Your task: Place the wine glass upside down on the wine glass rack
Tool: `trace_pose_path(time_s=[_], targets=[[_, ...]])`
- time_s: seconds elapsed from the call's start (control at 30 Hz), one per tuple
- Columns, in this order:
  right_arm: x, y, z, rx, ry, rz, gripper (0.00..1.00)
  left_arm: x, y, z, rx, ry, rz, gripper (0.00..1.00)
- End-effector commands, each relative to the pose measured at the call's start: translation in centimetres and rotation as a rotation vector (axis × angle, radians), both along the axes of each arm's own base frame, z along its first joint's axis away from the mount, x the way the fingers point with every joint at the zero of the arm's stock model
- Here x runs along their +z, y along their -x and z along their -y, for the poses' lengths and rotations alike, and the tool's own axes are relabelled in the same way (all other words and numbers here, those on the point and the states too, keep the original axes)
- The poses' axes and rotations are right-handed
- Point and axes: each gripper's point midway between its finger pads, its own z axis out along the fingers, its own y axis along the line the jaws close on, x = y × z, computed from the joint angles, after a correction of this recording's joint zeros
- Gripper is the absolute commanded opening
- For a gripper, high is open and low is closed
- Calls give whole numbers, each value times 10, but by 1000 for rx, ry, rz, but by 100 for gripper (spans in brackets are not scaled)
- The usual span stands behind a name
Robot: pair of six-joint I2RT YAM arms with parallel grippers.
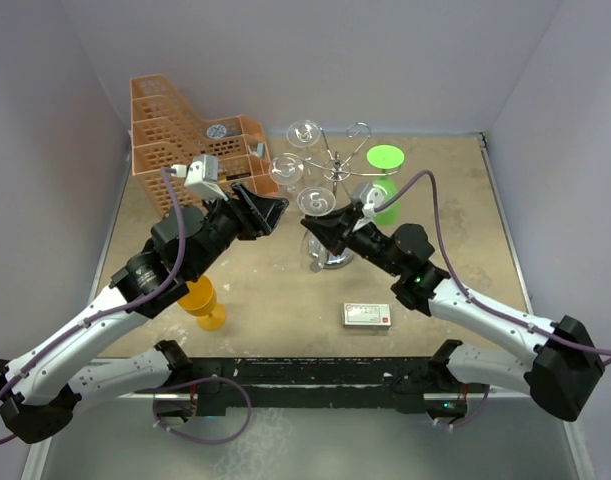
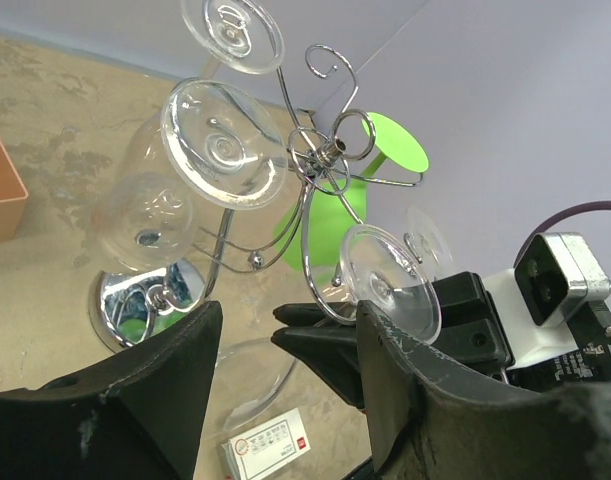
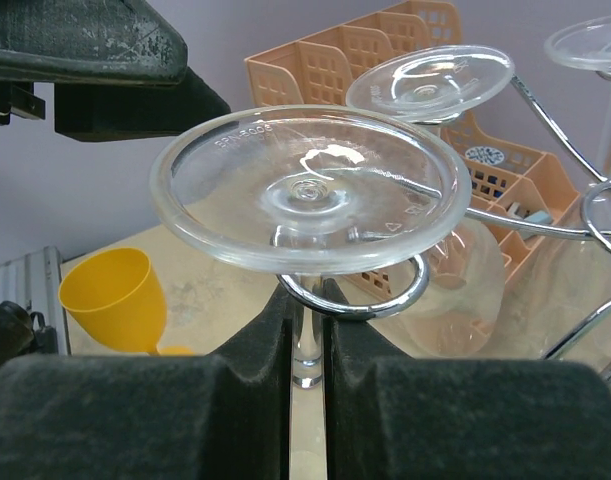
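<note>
The chrome wine glass rack stands at mid-table on its domed base; its post hub shows in the left wrist view. My right gripper is shut on the stem of a clear wine glass held upside down, foot on top. The stem sits inside a curled rack arm loop, with the foot resting just above it. From above, this glass is at the rack's near side. My left gripper is open and empty, just left of the rack and facing it.
Three more clear glasses hang upside down on the rack. A green glass hangs or stands at its right. An orange lattice basket is at the back left, a yellow cup near the left arm, and a small white box in front.
</note>
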Motion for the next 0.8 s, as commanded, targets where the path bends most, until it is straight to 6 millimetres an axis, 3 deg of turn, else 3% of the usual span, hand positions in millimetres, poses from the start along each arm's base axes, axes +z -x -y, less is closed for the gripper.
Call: trace_pose_path(time_s=[0.0, 0.3, 0.57, 0.77], targets=[[50, 10, 12, -16, -118, 133, 11, 17, 1, -6, 18, 23, 41, 54], [40, -9, 28, -151, -123, 74, 16, 15, 0, -7, 22, 18, 37, 54], [25, -18, 20, -160, -73, 36, 27, 11, -1, -11, 40, -2, 28, 54], [27, -18, 21, -167, -78, 33, 28, 8, -1, -21, 79, -30, 26, 54]])
